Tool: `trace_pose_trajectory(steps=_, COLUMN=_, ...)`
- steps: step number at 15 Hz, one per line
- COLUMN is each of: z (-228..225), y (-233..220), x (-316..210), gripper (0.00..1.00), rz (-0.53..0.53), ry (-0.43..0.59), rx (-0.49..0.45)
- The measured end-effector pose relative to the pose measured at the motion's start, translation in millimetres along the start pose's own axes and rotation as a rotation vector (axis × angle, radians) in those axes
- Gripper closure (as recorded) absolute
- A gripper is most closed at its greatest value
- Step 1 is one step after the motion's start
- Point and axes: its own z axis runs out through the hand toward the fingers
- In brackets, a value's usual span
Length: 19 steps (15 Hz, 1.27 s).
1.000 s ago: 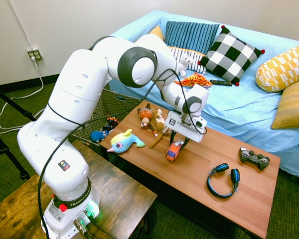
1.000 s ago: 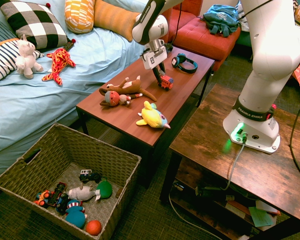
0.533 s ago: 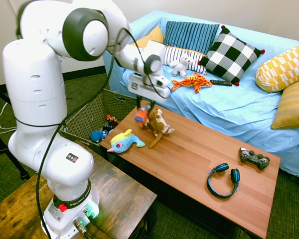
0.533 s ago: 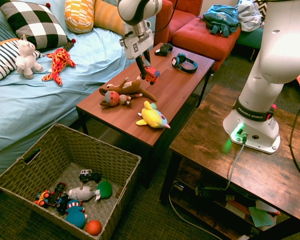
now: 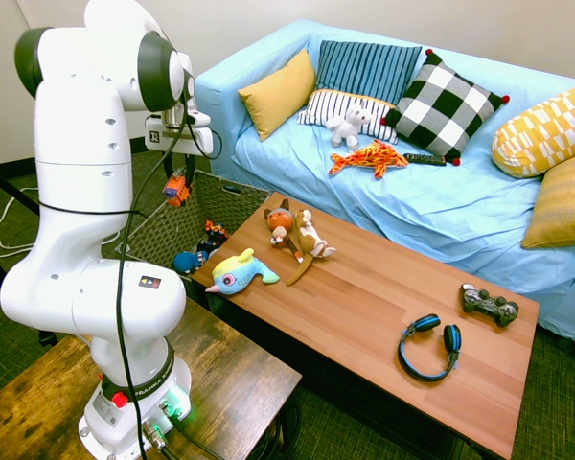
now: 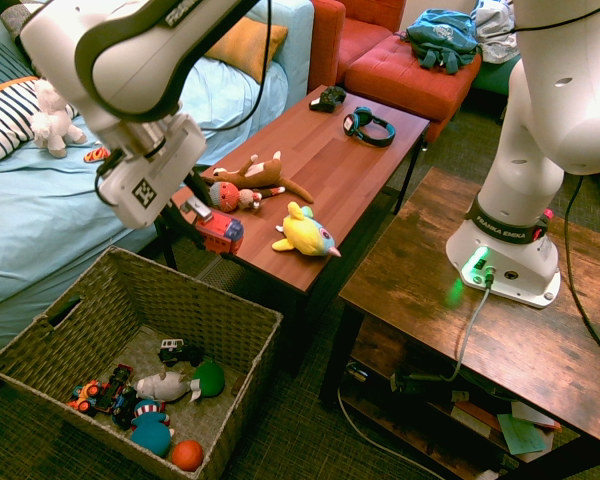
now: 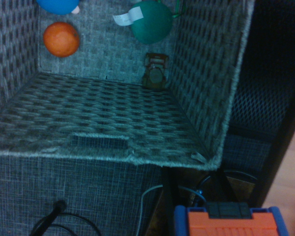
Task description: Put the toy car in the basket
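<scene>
The toy car [image 6: 216, 232] was held clenched in the gripper [image 6: 205, 222], carried in the air off the end of the desk [image 6: 332, 185] and not resting on anything. Taking the basket [image 6: 235, 310] as the landmark, the car was seen above and just outside the basket's rim on the side nearest the desk, so the open mouth of the basket lay below the car and away from the desk. In the first exterior view the same car [image 5: 176, 189] hung beside the white arm, above the basket's near wall [image 5: 177, 226], with the basket partly hidden behind the arm.

From the wrist view, the basket's woven floor [image 7: 96, 115] was looked into at a slant, with an orange ball [image 7: 61, 39] and a green ball [image 7: 152, 22] lying beyond the near wall and a small dark toy [image 7: 154, 72] against the foot of that wall. The car's orange and blue body [image 7: 230, 222] showed at the lower edge of that view, on the near side of the basket's closest rim.

It was judged that the car was not yet over the basket's floor, and that the coming move would turn on carrying it further from the desk, past the rim, before it could be lowered and let go. The floor nearest the desk appeared to have toys on it
</scene>
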Motion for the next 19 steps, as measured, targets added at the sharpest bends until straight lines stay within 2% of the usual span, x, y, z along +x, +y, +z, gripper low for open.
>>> trace_pose_trajectory(steps=2, z=2.9, y=-24.9, x=11.6, gripper=0.0, rz=-0.017, ry=-0.021, rx=-0.011)
trace_pose_trajectory(steps=5, z=-18.7, y=-50.7, x=13.5, gripper=0.0, rz=-0.03, ry=-0.023, rx=0.001)
trace_pose_trajectory(steps=10, z=-60.2, y=-63.0, x=45.1, gripper=0.0, rz=0.009, ry=0.0, rx=0.036)
trace_pose_trajectory(steps=12, z=-92.8, y=-32.2, x=89.1, gripper=0.0, rz=0.089, ry=0.016, rx=0.094)
trace_pose_trajectory(steps=15, z=-142.7, y=50.7, x=162.6, gripper=0.0, rz=0.206, ry=-0.025, rx=0.271)
trace_pose_trajectory(steps=19, z=-134.2, y=112.4, x=218.7, gripper=0.0, rz=0.231, ry=-0.044, rx=0.432)
